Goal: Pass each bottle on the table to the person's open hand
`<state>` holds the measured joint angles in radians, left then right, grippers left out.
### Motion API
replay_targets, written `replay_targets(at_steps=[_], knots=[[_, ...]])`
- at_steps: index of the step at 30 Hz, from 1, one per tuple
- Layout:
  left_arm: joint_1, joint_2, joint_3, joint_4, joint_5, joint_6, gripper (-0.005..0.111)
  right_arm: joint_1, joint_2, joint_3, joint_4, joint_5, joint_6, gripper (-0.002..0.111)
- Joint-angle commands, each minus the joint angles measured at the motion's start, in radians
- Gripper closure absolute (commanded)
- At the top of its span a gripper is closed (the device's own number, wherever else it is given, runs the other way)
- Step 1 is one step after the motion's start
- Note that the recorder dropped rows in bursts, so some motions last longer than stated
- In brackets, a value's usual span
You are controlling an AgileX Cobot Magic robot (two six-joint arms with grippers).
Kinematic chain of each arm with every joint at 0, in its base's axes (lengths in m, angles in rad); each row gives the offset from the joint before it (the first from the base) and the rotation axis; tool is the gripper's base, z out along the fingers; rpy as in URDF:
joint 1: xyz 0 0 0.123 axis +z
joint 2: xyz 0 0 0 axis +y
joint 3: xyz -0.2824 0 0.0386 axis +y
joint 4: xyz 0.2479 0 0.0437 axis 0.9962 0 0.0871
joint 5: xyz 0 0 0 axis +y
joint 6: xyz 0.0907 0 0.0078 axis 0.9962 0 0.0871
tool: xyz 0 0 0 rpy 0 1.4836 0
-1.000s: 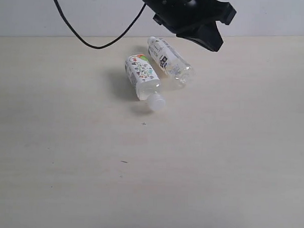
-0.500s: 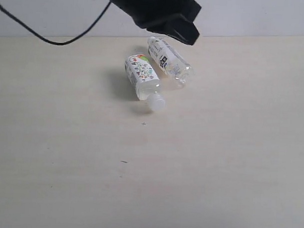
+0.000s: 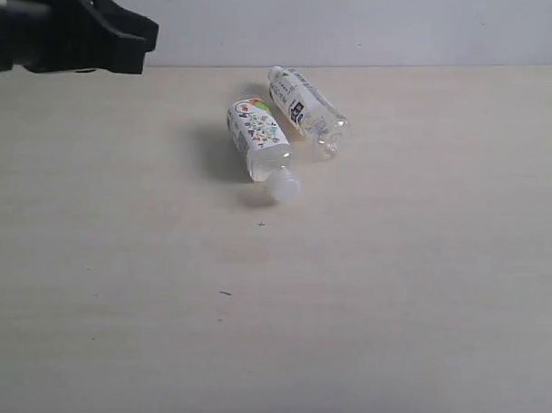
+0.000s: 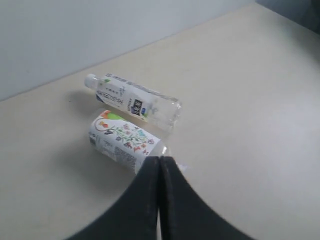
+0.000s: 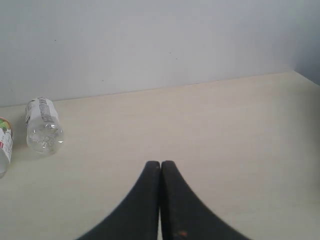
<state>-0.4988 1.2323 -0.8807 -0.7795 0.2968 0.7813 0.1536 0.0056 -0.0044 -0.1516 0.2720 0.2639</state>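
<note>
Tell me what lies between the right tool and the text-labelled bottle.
Nothing but bare table: the right wrist view shows only a pale stretch between the shut right tool and the text-labelled bottle, which lies on its side.

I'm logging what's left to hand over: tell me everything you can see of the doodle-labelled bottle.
The doodle-labelled bottle is small and of clear plastic, wrapped in a white label with colourful doodles and a green-and-orange patch near its base. Its white cap is on. It lies on its side on the table, cap toward the exterior camera, close beside the text-labelled bottle, seemingly not touching it.
</note>
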Motion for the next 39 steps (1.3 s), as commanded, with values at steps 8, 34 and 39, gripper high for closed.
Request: replay_targets(at_steps=[8,34,39], knots=[[0.001,-0.033,0.059,0.002,-0.166,0.056,0.107,0.003,-0.006,0.004,-0.004,-0.008,0.0,0.108],[0.169,0.269,-0.201,-0.022,0.043,0.021,0.107,0.003,-0.006,0.004,-0.004,-0.008,0.0,0.108],[0.17,0.371,-0.34,-0.024,0.121,-0.031,0.107,0.003,-0.006,0.004,-0.004,-0.008,0.0,0.108]])
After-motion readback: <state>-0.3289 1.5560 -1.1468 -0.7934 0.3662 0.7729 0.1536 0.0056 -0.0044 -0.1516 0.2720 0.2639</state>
